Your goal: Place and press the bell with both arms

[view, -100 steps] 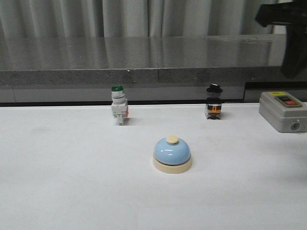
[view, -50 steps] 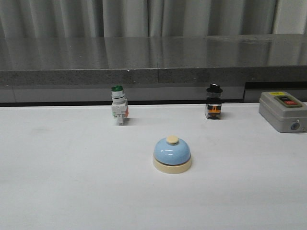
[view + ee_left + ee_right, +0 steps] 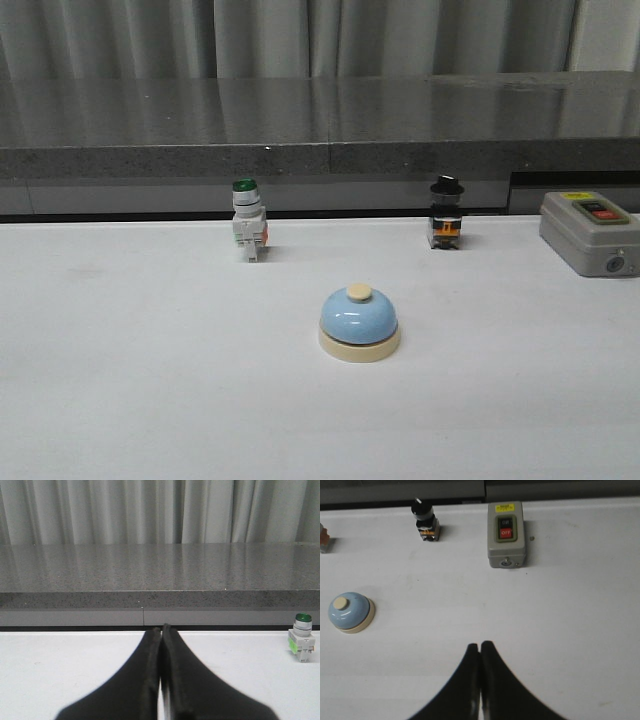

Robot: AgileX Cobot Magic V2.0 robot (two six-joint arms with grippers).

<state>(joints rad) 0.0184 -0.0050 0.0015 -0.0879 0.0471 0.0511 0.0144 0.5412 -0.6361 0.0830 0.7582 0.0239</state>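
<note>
The light-blue bell (image 3: 359,322) with cream base and cream button stands upright in the middle of the white table. It also shows in the right wrist view (image 3: 350,611), well away from the fingers. Neither arm shows in the front view. My left gripper (image 3: 161,629) is shut and empty, well above the table, with no bell in its view. My right gripper (image 3: 479,645) is shut and empty, above bare table, apart from the bell.
A green-capped white push-button switch (image 3: 247,220) stands at the back left, also in the left wrist view (image 3: 302,644). A black-capped switch (image 3: 446,213) stands at the back right. A grey on/off box (image 3: 589,233) sits at the right edge. A dark stone ledge (image 3: 320,125) runs behind the table.
One second ago a black arm showed at the front view's top right corner. It has left that view. The bell and switches have not moved.
</note>
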